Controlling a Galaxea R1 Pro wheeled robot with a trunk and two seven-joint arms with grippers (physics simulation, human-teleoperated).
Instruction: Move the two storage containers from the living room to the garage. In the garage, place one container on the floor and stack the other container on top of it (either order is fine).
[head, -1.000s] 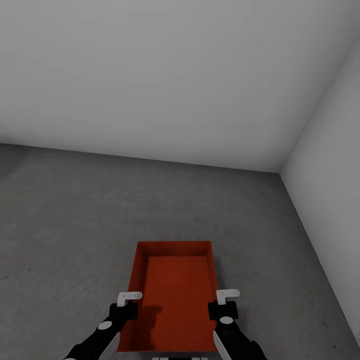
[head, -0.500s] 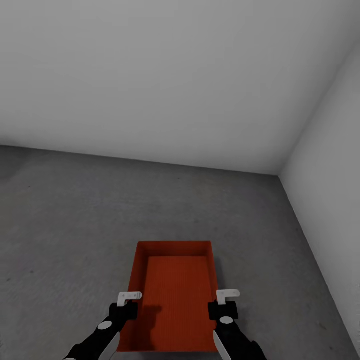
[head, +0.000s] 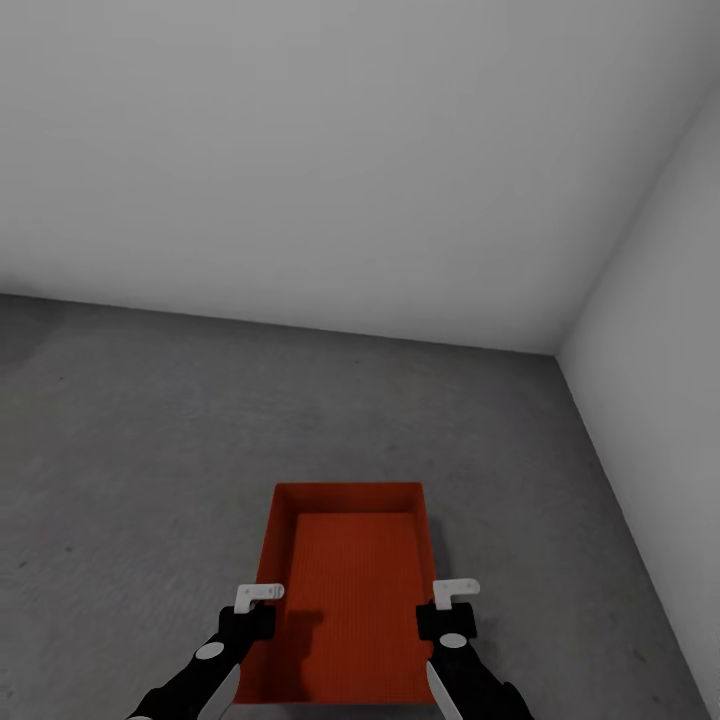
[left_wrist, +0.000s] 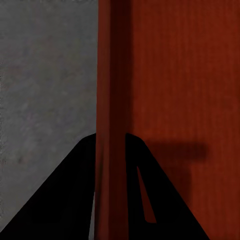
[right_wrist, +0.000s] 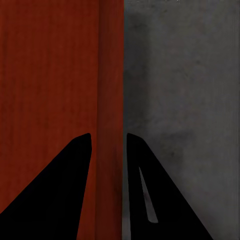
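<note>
Straddling opposite long walls, the left gripper (head: 258, 598) and right gripper (head: 448, 596) carry one storage container (head: 345, 590) level over the garage floor (head: 140, 440), near the corner, seemingly for set-down. Both wrist views confirm a wall (left_wrist: 111, 100) clenched between each pair of jaws, which the head view leaves unclear.

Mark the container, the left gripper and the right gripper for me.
container (head: 350, 590), head view, ribbed inside bottom.
left gripper (left_wrist: 111, 165), left wrist view, container wall between fingers.
right gripper (right_wrist: 109, 165), right wrist view, container wall between fingers.
</note>
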